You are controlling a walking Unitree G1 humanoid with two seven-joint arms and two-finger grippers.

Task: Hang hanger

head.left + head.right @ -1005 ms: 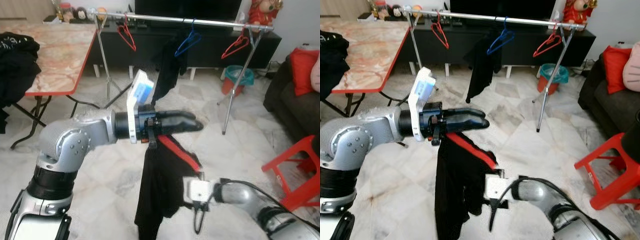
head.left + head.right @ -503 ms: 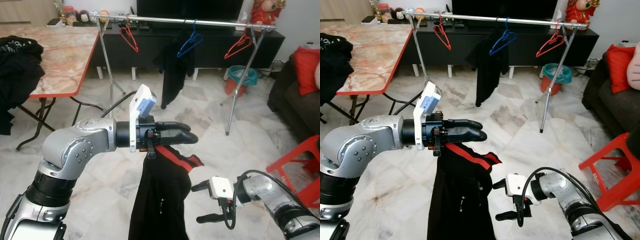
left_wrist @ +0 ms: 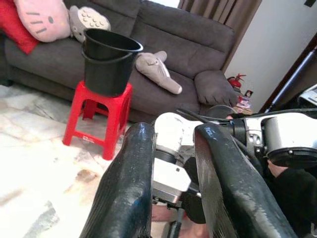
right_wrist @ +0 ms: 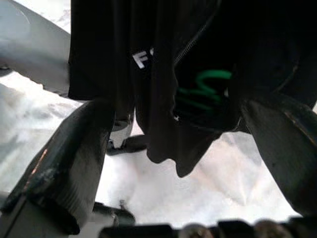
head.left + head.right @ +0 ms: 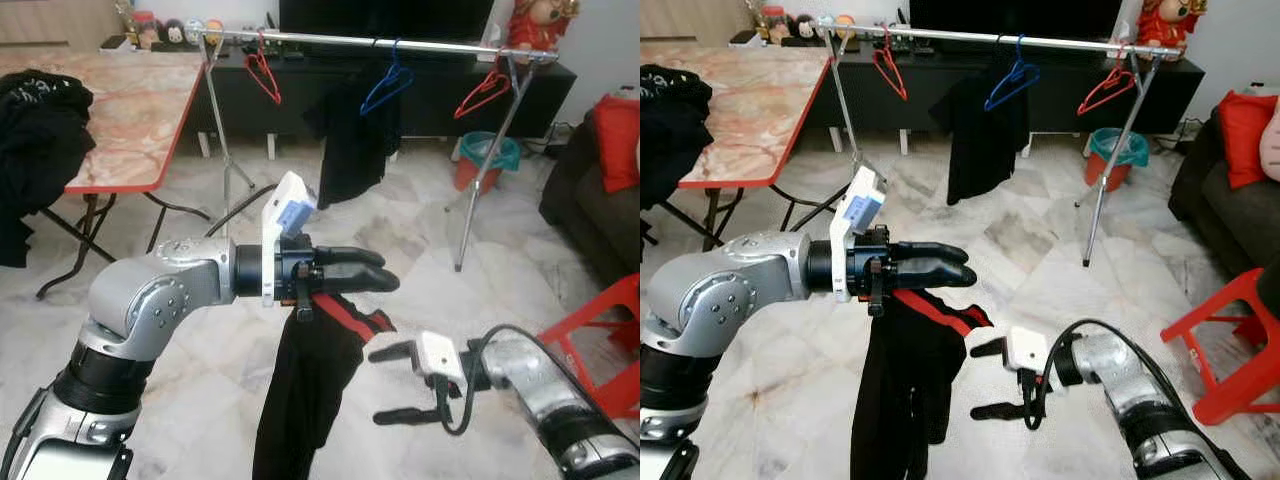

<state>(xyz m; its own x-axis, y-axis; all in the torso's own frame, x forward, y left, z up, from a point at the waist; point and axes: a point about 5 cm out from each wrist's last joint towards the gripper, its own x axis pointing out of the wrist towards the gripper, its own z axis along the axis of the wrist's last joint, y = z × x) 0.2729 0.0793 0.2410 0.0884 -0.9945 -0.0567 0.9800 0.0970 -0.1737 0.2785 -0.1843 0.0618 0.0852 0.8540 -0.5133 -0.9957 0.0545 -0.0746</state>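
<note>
Where it hangs, garment (image 5: pixel 305 390) lengthwise downward.

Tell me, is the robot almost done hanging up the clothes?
Not yet. Done: the black garment is carried under the left gripper. In hand: the right gripper is open beside the cloth, not holding it. Left: getting to the rack across the room and hanging the garment on its rail.

Head stereo pair: high, fwd/down, both on clothes rail (image 5: pixel 380 42). L wrist cam faces sofa (image 3: pixel 163 44); R wrist close on black garment (image 4: pixel 163 74).
</note>
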